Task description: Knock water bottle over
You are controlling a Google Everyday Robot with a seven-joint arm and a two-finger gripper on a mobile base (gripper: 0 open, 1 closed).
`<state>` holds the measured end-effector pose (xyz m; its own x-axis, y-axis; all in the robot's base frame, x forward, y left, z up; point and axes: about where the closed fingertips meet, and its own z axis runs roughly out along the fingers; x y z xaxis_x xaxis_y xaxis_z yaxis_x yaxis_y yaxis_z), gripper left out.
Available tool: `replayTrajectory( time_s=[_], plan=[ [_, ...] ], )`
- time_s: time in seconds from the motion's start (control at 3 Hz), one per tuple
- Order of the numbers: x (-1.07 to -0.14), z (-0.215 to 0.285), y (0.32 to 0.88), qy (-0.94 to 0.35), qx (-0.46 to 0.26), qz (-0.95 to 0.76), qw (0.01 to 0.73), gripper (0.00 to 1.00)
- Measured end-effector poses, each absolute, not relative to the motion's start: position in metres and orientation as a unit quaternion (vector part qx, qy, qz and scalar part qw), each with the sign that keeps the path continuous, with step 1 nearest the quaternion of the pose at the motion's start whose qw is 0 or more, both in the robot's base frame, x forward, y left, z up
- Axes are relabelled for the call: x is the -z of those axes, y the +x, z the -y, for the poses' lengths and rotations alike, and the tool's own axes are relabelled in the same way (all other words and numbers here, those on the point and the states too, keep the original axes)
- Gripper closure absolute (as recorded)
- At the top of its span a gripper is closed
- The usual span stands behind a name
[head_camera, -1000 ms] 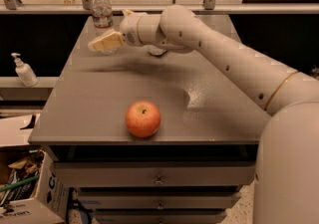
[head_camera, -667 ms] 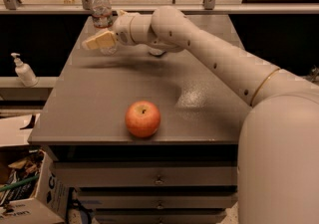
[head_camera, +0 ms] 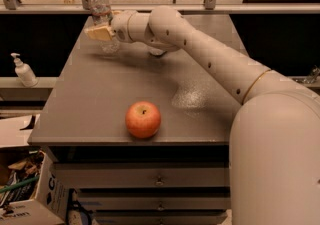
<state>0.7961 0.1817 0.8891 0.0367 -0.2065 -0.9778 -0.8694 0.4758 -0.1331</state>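
A: Where was the gripper (head_camera: 98, 33)?

B: At the far-left corner of the bench (head_camera: 95, 104), right up against the water bottle (head_camera: 101, 9). Its tan end lay across the bottle's lower half, on the camera side. Looked like contact.

A: Spread or clamped?

B: Still spread. It read as one tan wedge in front of the bottle, so I couldn't say whether it was closing.

A: Bottle state?

B: Standing on its base at the far-left corner, close to the far edge. White cap up, clear body, label band just above the gripper. The cap sat slightly further left than the base. That could have been a small lean or just perspective. Not lying down.

A: Arm (head_camera: 210, 59)?

B: It ran diagonally from the right edge over the far half of the bench, with the wrist at the bottle. The robot's white shell filled the near-right side.

A: Anything else on top?

B: One apple (head_camera: 143, 119), red-orange, near the front edge at about mid-width. Well apart from bottle and gripper.

A: Off the bench?

B: A white pump dispenser (head_camera: 23, 71) stood on a low ledge beyond the left edge. A cardboard box (head_camera: 30, 204) sat on the floor by the front-left corner. Drawer fronts (head_camera: 160, 181) ran below the front edge.
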Motion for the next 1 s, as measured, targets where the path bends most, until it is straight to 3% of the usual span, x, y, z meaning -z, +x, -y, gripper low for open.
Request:
replayTrajectory(
  time_s=[0.67,1.0],
  plan=[
    [-0.914,-0.141,0.783,-0.399,-0.308,-0.627,0.594,0.87],
    [-0.929,-0.107,0.756,-0.402,-0.334,-0.617,0.588,1.00]
  ],
)
